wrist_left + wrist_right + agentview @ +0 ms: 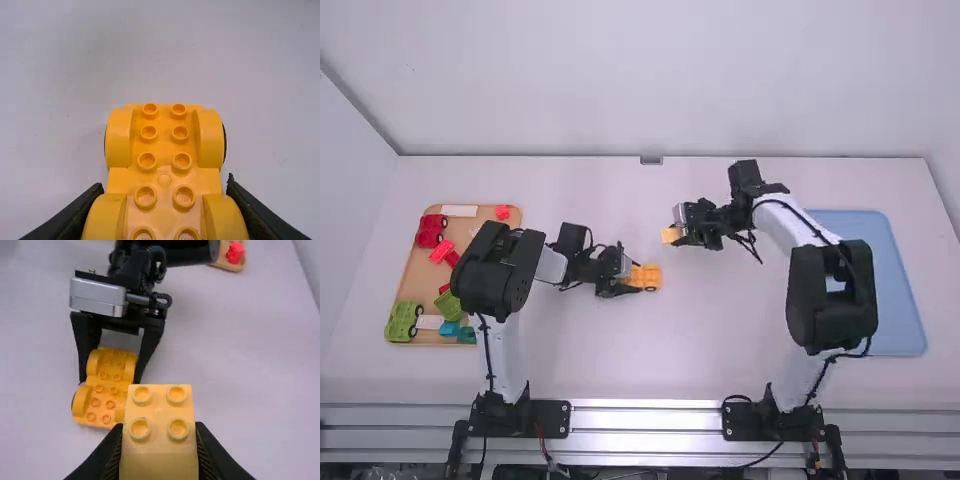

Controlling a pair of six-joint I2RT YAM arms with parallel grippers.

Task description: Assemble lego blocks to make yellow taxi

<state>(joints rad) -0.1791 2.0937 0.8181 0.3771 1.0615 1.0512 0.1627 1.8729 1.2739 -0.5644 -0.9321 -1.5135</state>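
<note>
At the far left, the tan tray (pixel 412 275) holds spares: a red wheeled base (pixel 430 232), green pieces (pixel 402 323), teal and white bits. Nothing we need there for this join, as far as we can judge.

Next along, mid-bench (pixel 690 350): the yellow wheeled base (pixel 164 162), studs up and bare. Left claw (pixel 165 184) is pinching it by both sides, between the wheel arches.

Right of that and farther from the arm bases, right claw (pixel 159 426) is clamped on a yellow block (pixel 159 410), studs up, apart from the base.

Far right: blue tray (pixel 902 285), partly behind the right arm.

Step in hand, our read: bringing the cab block to the base, not joined. Next move: carry the block over to the base, square it to the stud rows, lower, then press straight down while the left claw braces. Watch for the two claws clashing, since left claw sits right at the base's sides. If we come in skewed, it'll likely seat on one row only or roll the base.
</note>
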